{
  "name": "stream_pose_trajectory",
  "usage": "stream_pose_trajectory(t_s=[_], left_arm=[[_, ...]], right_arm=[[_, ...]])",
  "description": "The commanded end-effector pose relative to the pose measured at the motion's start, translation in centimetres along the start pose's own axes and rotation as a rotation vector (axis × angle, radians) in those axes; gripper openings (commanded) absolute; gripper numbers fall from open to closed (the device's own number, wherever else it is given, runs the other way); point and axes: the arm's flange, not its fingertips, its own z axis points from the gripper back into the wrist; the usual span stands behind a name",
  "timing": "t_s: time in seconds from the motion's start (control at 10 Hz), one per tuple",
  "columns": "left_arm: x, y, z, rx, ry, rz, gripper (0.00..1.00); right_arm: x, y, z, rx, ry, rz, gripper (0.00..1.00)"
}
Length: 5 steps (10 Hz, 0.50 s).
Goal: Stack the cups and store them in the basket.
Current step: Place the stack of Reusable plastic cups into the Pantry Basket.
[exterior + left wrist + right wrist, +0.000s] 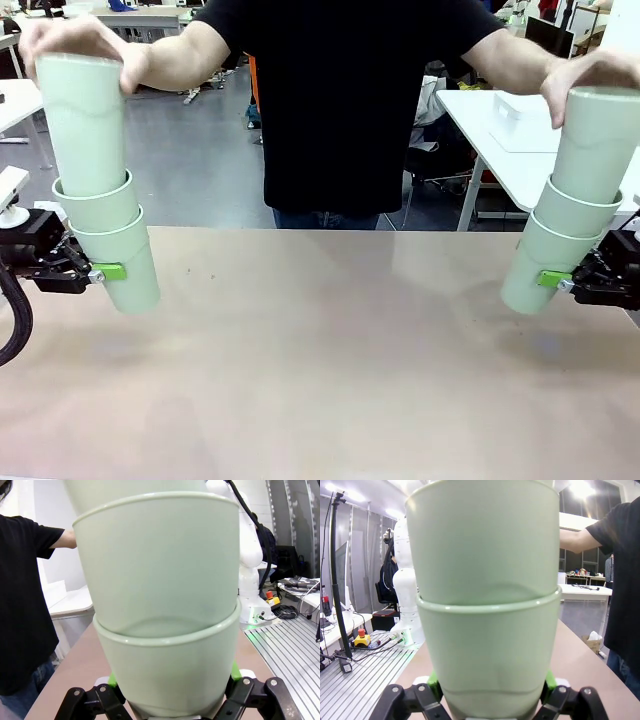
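Green-padded, my left fingers (110, 271) clamp the bottom of a nested stack of three smooth, tapered, pale mint plastic tumblers (100, 190); my right fingers (552, 279) clamp a matching stack (575, 210). Both stacks lean above the tan worktop (320, 360) while the person's hands (75, 40) cap the tops, probably to seat the cups.

Pale mint-green cups (100, 200), tan table (320, 350), black shirt (340, 100), bright green pads (110, 271).

Grey floor (190, 160), white tables (490, 155), bright ceiling lights (580, 487).
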Motion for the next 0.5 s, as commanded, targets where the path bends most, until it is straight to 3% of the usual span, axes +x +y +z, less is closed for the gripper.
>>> stream_pose_trajectory(t_s=[0.0, 0.4], left_arm=[[0.35, -0.13, 0.15, -0.002, -0.006, -0.007, 0.88], [0.35, -0.13, 0.15, -0.002, -0.006, -0.007, 0.88]], right_arm=[[0.29, -0.16, 0.01, 0.007, 0.003, 0.01, 0.86], [0.29, -0.16, 0.01, 0.007, 0.003, 0.01, 0.86]])
